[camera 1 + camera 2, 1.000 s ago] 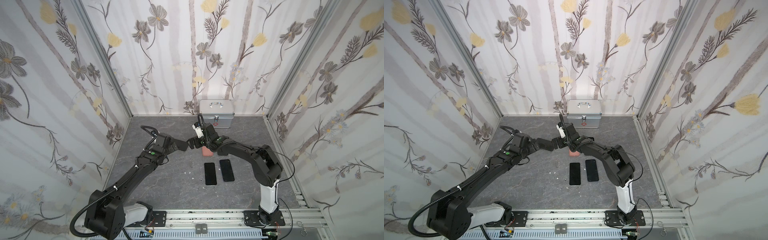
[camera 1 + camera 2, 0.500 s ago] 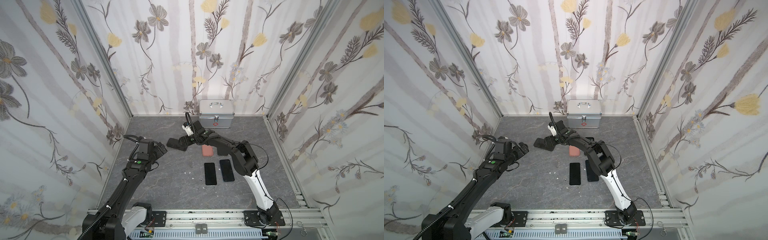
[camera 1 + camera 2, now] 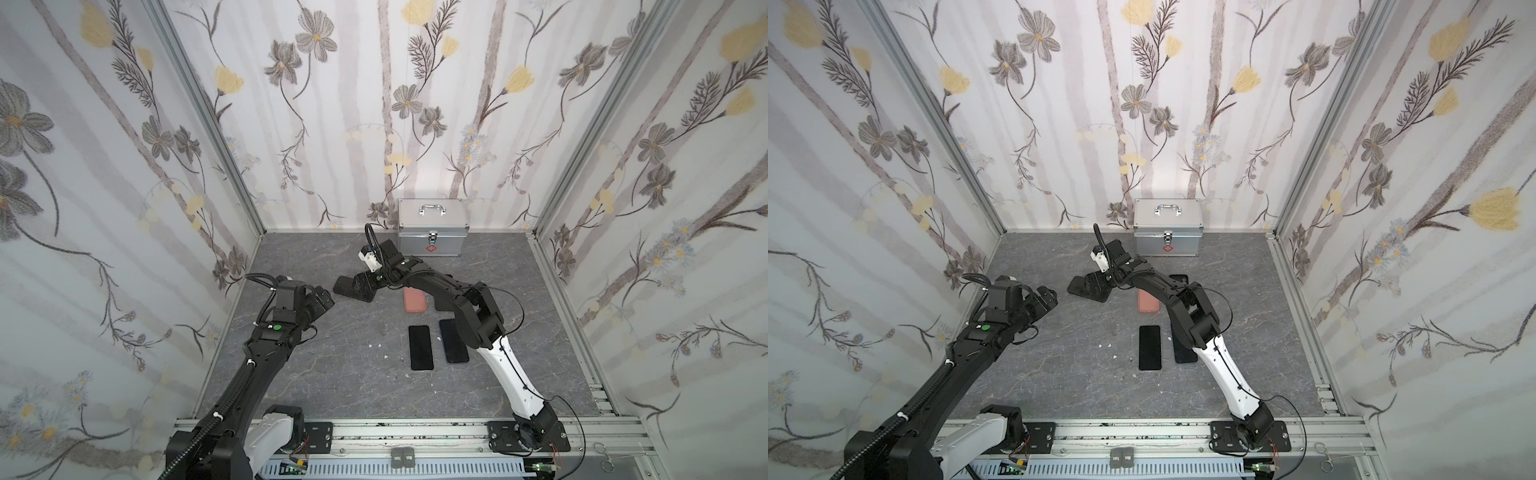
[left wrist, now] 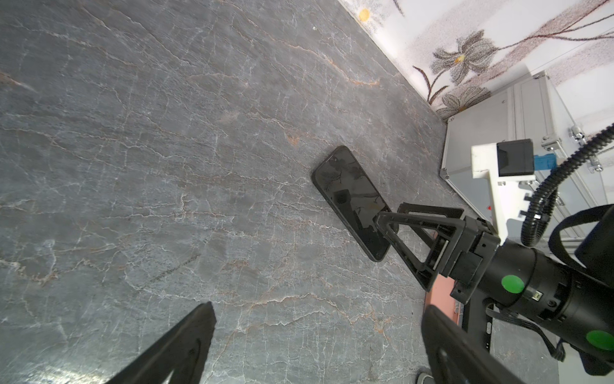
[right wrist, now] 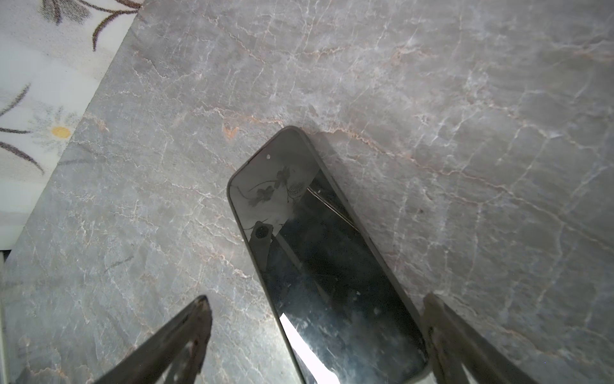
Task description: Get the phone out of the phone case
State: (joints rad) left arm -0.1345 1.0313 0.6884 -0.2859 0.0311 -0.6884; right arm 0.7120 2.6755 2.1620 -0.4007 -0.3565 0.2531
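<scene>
Right arm reaches across the middle of the grey marbled tabletop (image 3: 332,374). Right gripper (image 3: 362,287) sits low over one end of a black phone (image 3: 341,286). The phone lies flat, screen up, left of centre and in front of the aluminium first-aid box (image 3: 432,232). Jaws spread wide, nothing clamped.

Right wrist view: the phone's end lies between the two fingers. One finger (image 5: 465,339) is right at the phone's long edge, contact not certain. The other finger (image 5: 172,342) is well clear of it. Screen reflects the wallpaper flowers. A dull rim runs round the screen; cannot tell whether it is a case.

Left gripper (image 3: 322,300) hangs over bare tabletop on the left, apart from the phone, jaws wide, empty. Left wrist view: phone (image 4: 352,199) ahead, a right fingertip over its end.

Salmon-pink phone case (image 3: 414,300) lies flat just right of the right gripper, far end hidden by the arm. Nearer the front rail lies a dark phone (image 3: 420,347). Beside it is a second phone (image 3: 455,347), partly hidden by the arm.
</scene>
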